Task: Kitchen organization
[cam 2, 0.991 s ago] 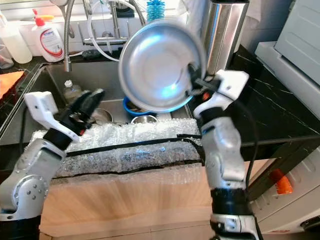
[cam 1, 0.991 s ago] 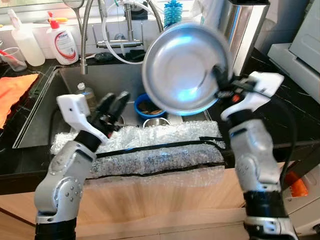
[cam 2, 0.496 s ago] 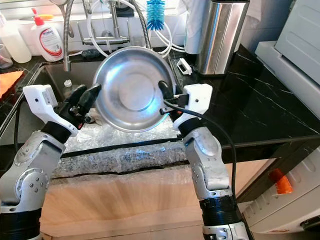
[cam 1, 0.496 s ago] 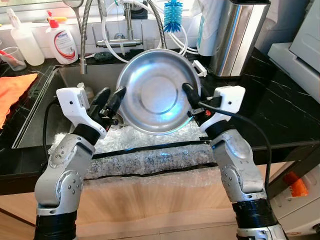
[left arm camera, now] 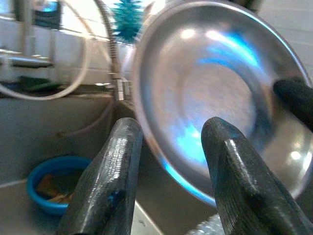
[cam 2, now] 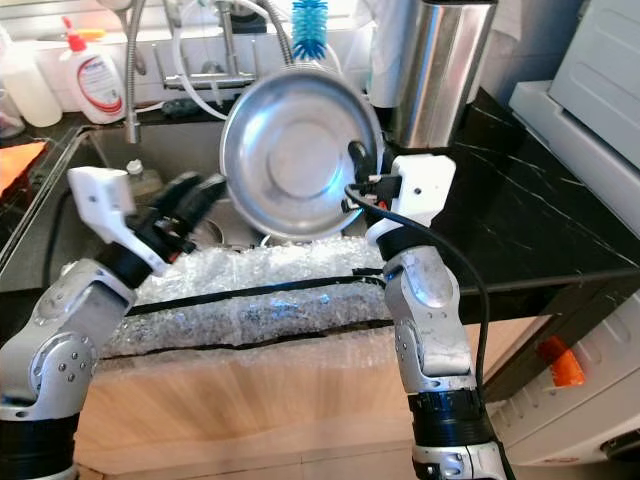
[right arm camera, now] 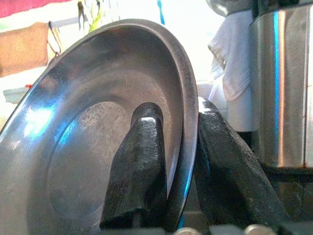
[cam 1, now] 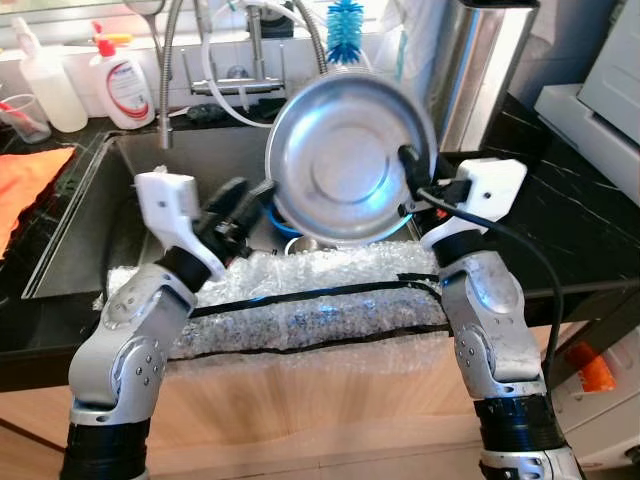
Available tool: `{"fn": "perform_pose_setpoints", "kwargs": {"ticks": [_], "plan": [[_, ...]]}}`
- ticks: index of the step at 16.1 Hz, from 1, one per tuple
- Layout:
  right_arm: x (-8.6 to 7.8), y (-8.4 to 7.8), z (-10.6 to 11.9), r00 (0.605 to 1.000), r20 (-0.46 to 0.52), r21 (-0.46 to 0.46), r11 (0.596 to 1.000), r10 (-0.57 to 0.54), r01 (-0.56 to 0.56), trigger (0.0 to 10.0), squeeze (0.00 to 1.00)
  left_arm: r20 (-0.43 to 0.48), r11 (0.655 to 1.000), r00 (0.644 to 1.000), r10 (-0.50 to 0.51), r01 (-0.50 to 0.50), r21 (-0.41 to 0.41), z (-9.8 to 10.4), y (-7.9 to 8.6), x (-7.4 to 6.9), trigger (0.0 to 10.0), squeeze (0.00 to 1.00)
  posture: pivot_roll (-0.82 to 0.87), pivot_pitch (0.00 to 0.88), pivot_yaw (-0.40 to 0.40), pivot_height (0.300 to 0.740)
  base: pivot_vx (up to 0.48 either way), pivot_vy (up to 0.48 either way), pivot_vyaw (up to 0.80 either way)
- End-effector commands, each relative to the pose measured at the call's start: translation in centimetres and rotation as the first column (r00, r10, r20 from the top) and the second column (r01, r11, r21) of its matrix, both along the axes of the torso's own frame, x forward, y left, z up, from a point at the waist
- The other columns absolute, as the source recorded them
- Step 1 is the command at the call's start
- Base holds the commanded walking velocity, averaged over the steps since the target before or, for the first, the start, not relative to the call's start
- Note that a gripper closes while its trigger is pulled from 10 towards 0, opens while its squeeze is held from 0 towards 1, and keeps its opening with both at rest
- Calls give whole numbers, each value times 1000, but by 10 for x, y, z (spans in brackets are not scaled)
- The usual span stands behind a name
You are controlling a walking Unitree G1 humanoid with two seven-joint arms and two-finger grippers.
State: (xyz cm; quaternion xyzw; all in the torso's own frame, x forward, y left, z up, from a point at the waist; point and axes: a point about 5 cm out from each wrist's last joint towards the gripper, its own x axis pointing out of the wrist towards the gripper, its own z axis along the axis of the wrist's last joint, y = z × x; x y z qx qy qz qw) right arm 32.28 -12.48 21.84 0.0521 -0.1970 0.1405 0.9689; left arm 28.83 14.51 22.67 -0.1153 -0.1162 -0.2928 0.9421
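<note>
Two fingers of my right gripper (right arm camera: 171,186) pinch the rim of the pan (cam 1: 350,155), one inside the bowl and one behind it; the pan stands on edge in the air above the sink (cam 1: 85,235), its hollow facing me, just in front of the steel canister (cam 1: 485,60); my left gripper (left arm camera: 168,181) sits low beside the pan's near edge with its fingers apart and holding nothing, not touching the metal as far as I can tell.

I judge the step in hand to be shifting my grip on the pan while keeping it over the sink, though I can't be sure. Below the pan a blue bowl (left arm camera: 49,183) with scraps lies in the basin; bubble wrap (cam 1: 300,295) pads the front edge of the sink.

Next I need to take hold of the pan's rim with my left fingers too; a one-sided rim grip could let it swivel.
</note>
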Motion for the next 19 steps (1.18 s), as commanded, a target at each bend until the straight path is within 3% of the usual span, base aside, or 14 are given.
{"fn": "perform_pose_setpoints", "kwargs": {"ticks": [1, 7, 8, 9, 10, 11, 12, 13, 16, 19], "plan": [[-4, 2, 15, 997, 72, 18, 1000, 4, -5, 10000, 0, 4, 999, 999, -41, 41, 34, 3, -4, 1, 10000, 0, -47, 17, 54, 740, 0, 0, 0], [-6, 9, 19, 995, 89, 27, 998, 45, -48, 10000, 0, 15, 998, 1000, -21, 20, 63, 2, -3, 4, 10000, 0, -38, 15, 52, 740, 0, 0, 0], [-5, 11, 20, 994, 91, 28, 998, 52, -54, 10000, 0, 55, 975, 975, 215, -218, 43, 5, 15, 18, 10000, 0, -40, 16, 53, 740, 0, 0, 0], [-5, 11, 20, 994, 91, 29, 998, 52, -55, 10000, 0, 45, 954, 953, 299, -300, 0, 7, 26, 22, 10000, 894, -41, 16, 51, 740, 0, 0, 0], [-5, 11, 20, 995, 91, 29, 998, 52, -55, 10000, 0, 45, 946, 945, 323, -323, -13, 8, 30, 24, 10000, 894, -42, 17, 51, 740, 0, 0, 0], [-5, 11, 19, 995, 88, 28, 998, 51, -54, 10000, 0, 51, 953, 952, 303, -302, -14, 10, 31, 24, 10000, 1000, -37, 19, 53, 740, 0, 0, 0], [-5, 11, 19, 995, 86, 27, 998, 50, -53, 10000, 0, 48, 960, 959, 279, -280, 2, 8, 28, 23, 10000, 1000, -38, 21, 55, 740, 0, 0, 0], [-6, 12, 19, 995, 85, 28, 998, 53, -55, 10000, 0, 51, 969, 968, 244, -245, 16, 5, 22, 22, 10000, 0, -38, 22, 58, 740, 0, 0, 0], [-6, 14, 17, 995, 81, 25, 998, 61, -64, 10000, 0, 29, 986, 985, 168, -168, -8, 2, 10, 23, 10000, 0, -37, 26, 63, 740, 0, 0, 0], [-7, 14, 16, 995, 78, 22, 998, 64, -65, 10000, 0, 36, 989, 988, 147, -148, 8, 4, 8, 24, 10000, 0, -39, 28, 69, 740, 0, 0, 0]]}}
